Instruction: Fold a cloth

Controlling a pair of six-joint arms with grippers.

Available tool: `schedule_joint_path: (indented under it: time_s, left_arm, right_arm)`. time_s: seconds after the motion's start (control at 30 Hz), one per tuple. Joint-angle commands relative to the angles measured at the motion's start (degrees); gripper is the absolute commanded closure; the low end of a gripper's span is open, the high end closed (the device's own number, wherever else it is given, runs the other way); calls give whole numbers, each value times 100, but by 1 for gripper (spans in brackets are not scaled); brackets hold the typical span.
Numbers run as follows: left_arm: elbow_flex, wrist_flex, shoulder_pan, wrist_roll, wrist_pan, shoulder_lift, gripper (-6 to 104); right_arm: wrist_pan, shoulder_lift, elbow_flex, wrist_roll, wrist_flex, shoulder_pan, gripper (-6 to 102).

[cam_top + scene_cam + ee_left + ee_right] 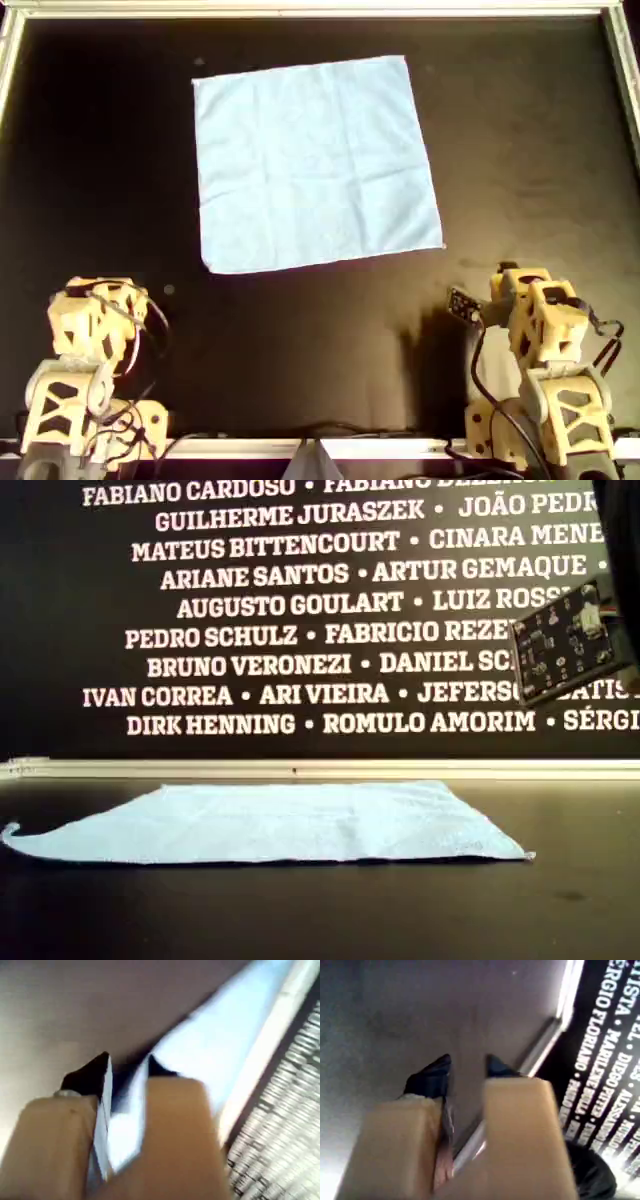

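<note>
Both tan, lattice-framed arms sit at the near edge of the black counter [520, 150] in the overhead view: left arm at that view's lower left, right arm at its lower right, both well apart from the cloth.

Left gripper [127, 1067]: jaws parted by a narrow gap, nothing held; light blue fabric shows through the gap, farther off. Right gripper [467, 1067]: jaws likewise slightly parted, empty, only bare counter between the dark tips.

Light blue, thin woven fabric square, the cloth [315, 165], lies flat and unfolded in the far-centre part of the counter in the overhead view. Roughly square, so no clear long axis. It sits slightly rotated: far edge rises toward the overhead view's right, and the near right corner reaches furthest toward the right arm. Faint creases on the surface.

Exterior view: the cloth [290, 822] lies low and flat, its corner at that view's left curled up slightly. Black wall with white printed names [300, 600] behind; a small circuit board [565, 640] hangs at that view's upper right.
</note>
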Motion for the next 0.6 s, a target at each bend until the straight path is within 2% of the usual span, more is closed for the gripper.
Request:
schedule_joint_path:
  time_s: [0.0,0.1,0.17,0.3,0.33,0.47,0.53,0.57]
  left_arm:
    - [-44,-220,62,26,-35,79,44]
    - [-44,-211,97,-35,-35,62,32]
    - [-44,-211,53,-35,0,62,27]
    - [-79,-281,35,-44,35,79,24]
    - [-123,-299,35,-26,70,70,24]
    - [-158,-308,26,44,536,18,25]
    - [-149,-299,26,-9,879,-264,25]
    - [-158,-308,26,35,1090,-492,25]
  right_arm:
    - [-35,220,62,44,-272,18,44]
    - [-35,220,0,44,-272,26,35]
    - [44,220,-26,-44,-264,18,31]
    - [-105,220,-88,-53,-264,53,29]
    - [-229,211,-141,-62,-264,105,29]
    - [-1020,149,-255,-62,-264,343,29]
    - [-1160,79,-281,-62,-264,343,29]
    - [-1195,-18,-281,-62,-264,343,29]
